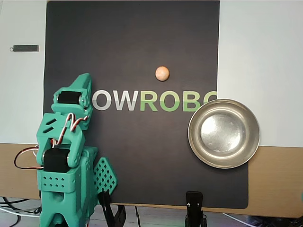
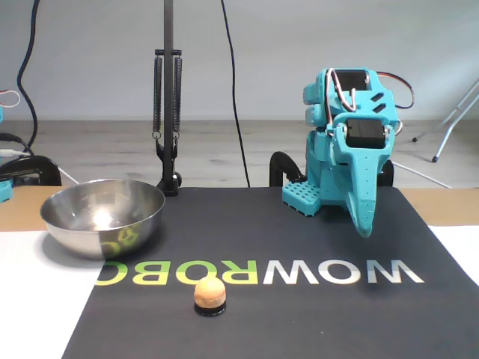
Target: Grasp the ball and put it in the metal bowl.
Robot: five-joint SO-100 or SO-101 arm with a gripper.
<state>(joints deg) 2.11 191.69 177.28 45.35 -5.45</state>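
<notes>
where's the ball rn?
The small tan wooden-looking ball sits on the black mat, just above the "WOWROBO" lettering in the overhead view, up-left of the shiny steel bowl and apart from it.

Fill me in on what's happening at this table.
Nothing is being handled right now. The teal 3D-printed robot arm sits folded at the edge of the black mat, its hand pointing down and holding nothing. The small tan wooden ball rests alone on the mat, on a small dark ring in the fixed view, well away from the arm. The shiny round metal bowl is empty at the mat's edge.
</notes>
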